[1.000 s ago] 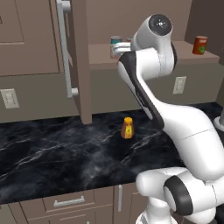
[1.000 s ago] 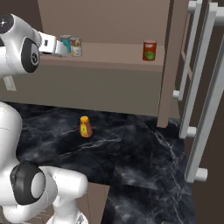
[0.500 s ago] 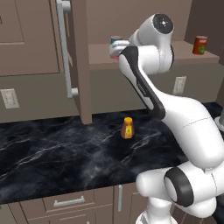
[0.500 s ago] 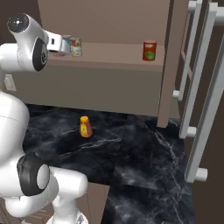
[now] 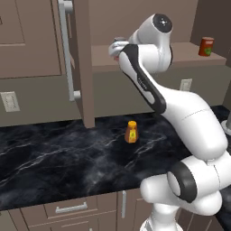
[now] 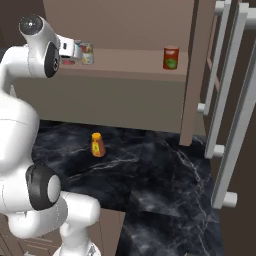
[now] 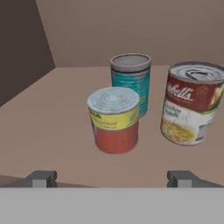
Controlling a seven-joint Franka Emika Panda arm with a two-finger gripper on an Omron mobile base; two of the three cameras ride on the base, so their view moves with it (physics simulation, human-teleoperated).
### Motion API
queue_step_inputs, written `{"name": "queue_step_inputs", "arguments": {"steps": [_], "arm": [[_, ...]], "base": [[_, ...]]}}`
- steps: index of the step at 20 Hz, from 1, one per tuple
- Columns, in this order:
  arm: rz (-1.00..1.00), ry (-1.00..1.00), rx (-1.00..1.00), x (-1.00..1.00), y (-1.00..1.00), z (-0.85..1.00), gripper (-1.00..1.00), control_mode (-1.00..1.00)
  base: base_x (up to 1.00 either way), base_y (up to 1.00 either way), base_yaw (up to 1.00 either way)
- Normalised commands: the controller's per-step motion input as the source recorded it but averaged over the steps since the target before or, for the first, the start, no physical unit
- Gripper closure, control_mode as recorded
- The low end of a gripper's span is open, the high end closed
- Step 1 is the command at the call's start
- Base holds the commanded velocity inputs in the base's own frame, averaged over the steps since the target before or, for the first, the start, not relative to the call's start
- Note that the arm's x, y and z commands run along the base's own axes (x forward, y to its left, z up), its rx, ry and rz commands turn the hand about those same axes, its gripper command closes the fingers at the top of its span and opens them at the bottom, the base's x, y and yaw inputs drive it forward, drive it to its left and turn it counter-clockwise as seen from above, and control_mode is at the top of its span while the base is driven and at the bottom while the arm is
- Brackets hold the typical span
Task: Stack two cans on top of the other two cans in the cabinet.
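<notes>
Three cans stand close together on the cabinet shelf just ahead of my open gripper. The red-and-yellow can is nearest, centred between the fingertips. The teal-blue can is behind it and the white-and-red can is to its right. Nothing is between the jaws. From the base, my gripper is at the left part of the shelf, and one of the cans shows just past my gripper. The red can stands alone at the far right.
A small orange bottle stands on the black marble counter below the shelf. The open cabinet door with its silver bar handle juts out left of the hand. Another open door stands at the right.
The arm has lifted its upper joints and the hand has edged left toward the three cans. The jaws have stayed open. The cans and the bottle have not moved.
</notes>
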Motion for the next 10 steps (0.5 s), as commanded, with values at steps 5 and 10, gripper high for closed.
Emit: {"name": "queue_step_inputs", "arguments": {"steps": [5, 10], "arm": [[0.00, 0.06, 0.00, 0.21, 0.03, -0.04, -1.00, -1.00], [0.00, 0.00, 0.00, 0.26, 0.04, -0.04, -1.00, -1.00]], "base": [[0.00, 0.00, 0.00], [0.00, 0.00, 0.00]]}}
